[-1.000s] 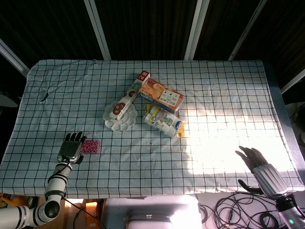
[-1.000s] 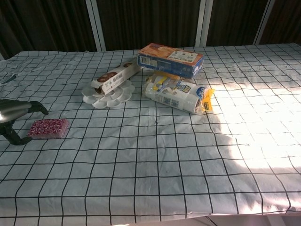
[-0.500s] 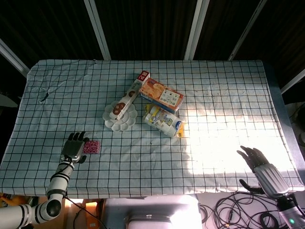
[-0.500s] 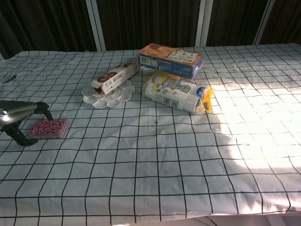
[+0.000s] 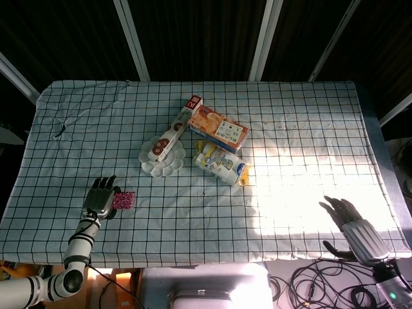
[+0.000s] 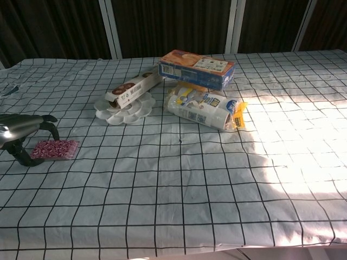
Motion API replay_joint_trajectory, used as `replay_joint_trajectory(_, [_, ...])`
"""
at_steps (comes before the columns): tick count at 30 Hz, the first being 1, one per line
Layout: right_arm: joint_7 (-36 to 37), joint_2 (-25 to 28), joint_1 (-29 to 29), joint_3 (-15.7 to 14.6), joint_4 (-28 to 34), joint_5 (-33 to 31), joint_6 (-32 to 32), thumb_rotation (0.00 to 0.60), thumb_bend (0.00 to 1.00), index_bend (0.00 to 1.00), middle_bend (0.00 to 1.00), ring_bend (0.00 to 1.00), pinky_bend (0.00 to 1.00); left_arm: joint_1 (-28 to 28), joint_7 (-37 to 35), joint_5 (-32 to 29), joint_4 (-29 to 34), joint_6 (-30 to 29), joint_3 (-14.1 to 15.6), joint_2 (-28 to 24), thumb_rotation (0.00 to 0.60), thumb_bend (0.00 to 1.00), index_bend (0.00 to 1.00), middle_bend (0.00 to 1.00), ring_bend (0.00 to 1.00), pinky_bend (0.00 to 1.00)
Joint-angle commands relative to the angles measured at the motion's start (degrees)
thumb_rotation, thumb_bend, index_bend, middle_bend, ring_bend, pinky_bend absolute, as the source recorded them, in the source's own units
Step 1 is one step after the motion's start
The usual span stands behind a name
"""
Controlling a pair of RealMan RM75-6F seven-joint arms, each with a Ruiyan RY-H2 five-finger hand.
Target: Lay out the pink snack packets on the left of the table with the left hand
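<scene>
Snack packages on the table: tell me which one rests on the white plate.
The long white biscuit box, one end on the white scalloped plate; the others lie off the plate.

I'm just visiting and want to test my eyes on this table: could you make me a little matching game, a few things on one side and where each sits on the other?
Things:
1. pink snack packet
2. white flower-shaped dish
3. orange-and-blue box
4. right hand

Places:
A. under the long cookie box
B. off the table's near right corner
C. flat beside the left hand
D. behind the white roll pack

Pairs: 1-C, 2-A, 3-D, 4-B
</scene>
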State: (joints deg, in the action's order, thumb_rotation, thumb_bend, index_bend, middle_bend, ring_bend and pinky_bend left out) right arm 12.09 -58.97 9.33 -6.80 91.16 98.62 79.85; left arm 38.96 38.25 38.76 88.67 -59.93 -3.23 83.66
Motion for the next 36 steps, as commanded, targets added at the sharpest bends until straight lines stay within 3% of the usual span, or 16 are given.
replay_joint_trajectory(1, [-0.2, -0.05, -0.08, -0.07, 0.1, 0.02, -0.07, 0.6, 0.24, 0.0, 0.0, 0.0, 0.0, -0.16, -0.3, 0.38, 0.19, -0.29, -0.05, -0.11, 0.6, 0.34, 0.39, 0.0, 0.0, 0.0])
replay_joint_trajectory(11, [0.27, -0.11, 0.85, 0.85, -0.19, -0.95, -1.37, 0.6, 0.24, 0.0, 0.0, 0.0, 0.0, -1.97, -3.05, 3.63, 2.66, -3.13, -0.39, -2.85, 0.6, 0.34, 0.46, 0.0, 0.0, 0.0])
replay_joint_trajectory(17, [0.37, -0.23, 1.29, 1.16, -0.32, -1.31, -2.12, 0.6, 0.24, 0.0, 0.0, 0.0, 0.0, -4.48, -8.36, 7.44, 3.34, -4.53, -0.71, -5.71, 0.6, 0.34, 0.52, 0.02, 0.0, 0.0])
replay_joint_trajectory(23, [0.33, -0.29, 1.51, 1.21, -0.31, -1.27, -2.48, 0.6, 0.24, 0.0, 0.0, 0.0, 0.0, -6.41, -13.68, 7.5, -0.07, -2.09, -1.1, -7.41, 0.6, 0.34, 0.54, 0.03, 0.0, 0.0])
replay_joint_trajectory(28, [-0.45, -0.39, 1.0, 0.77, 0.04, -0.8, -2.01, 0.6, 0.24, 0.0, 0.0, 0.0, 0.0, -7.1, -16.26, 5.84, -6.1, 1.45, -1.25, -5.84, 0.6, 0.34, 0.54, 0.04, 0.0, 0.0])
replay_joint_trajectory(31, [-0.89, -0.47, 0.67, 0.58, 0.24, -0.68, -1.73, 0.6, 0.24, 0.0, 0.0, 0.0, 0.0, -7.3, -16.87, 5.68, -8.76, 2.82, -1.18, -4.66, 0.6, 0.34, 0.49, 0.04, 0.0, 0.0])
replay_joint_trajectory(36, [-1.43, -0.46, 0.07, 0.14, 0.55, -0.28, -1.16, 0.6, 0.24, 0.0, 0.0, 0.0, 0.0, -7.08, -15.81, 4.86, -10.05, 4.77, -0.97, -3.69, 0.6, 0.34, 0.26, 0.01, 0.0, 0.0])
